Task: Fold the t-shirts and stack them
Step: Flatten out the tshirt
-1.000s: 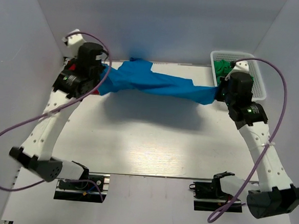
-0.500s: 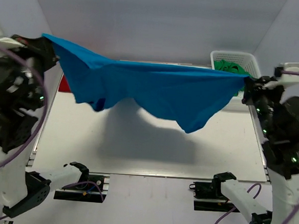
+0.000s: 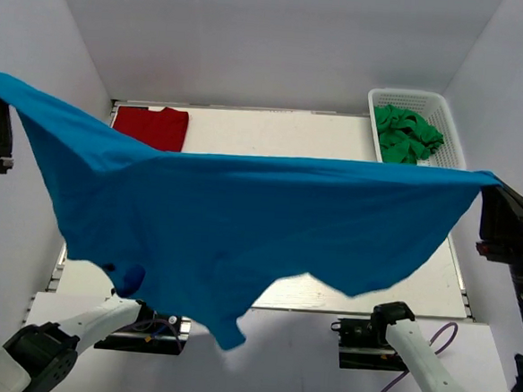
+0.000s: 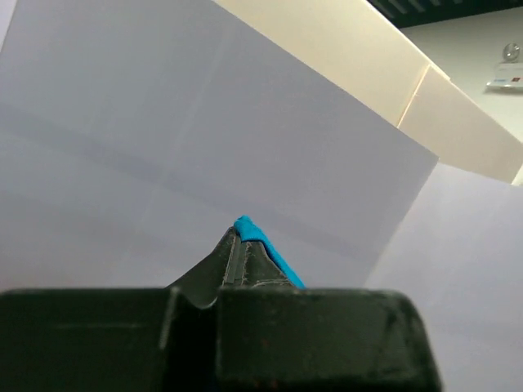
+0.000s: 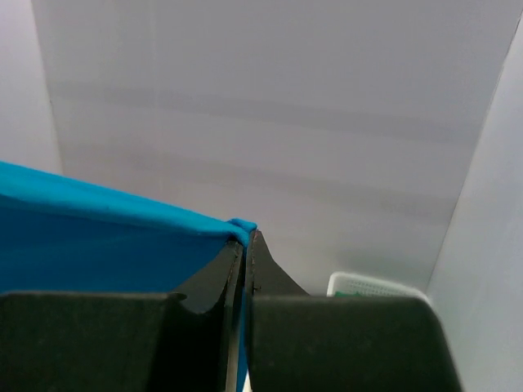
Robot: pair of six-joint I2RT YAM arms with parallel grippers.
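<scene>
Your dark red t-shirt (image 3: 151, 125) looks folded at the table's (image 3: 274, 139) far-left corner, but the bright blue t-shirt (image 3: 242, 222), not yet folded, hangs stretched above it, its ends clamped in the left gripper (image 4: 238, 235) and right gripper (image 5: 247, 240).

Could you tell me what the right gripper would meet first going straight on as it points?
The right gripper, holding the blue t-shirt, would probably meet the back wall first, higher than the white basket and to the left of it.
</scene>
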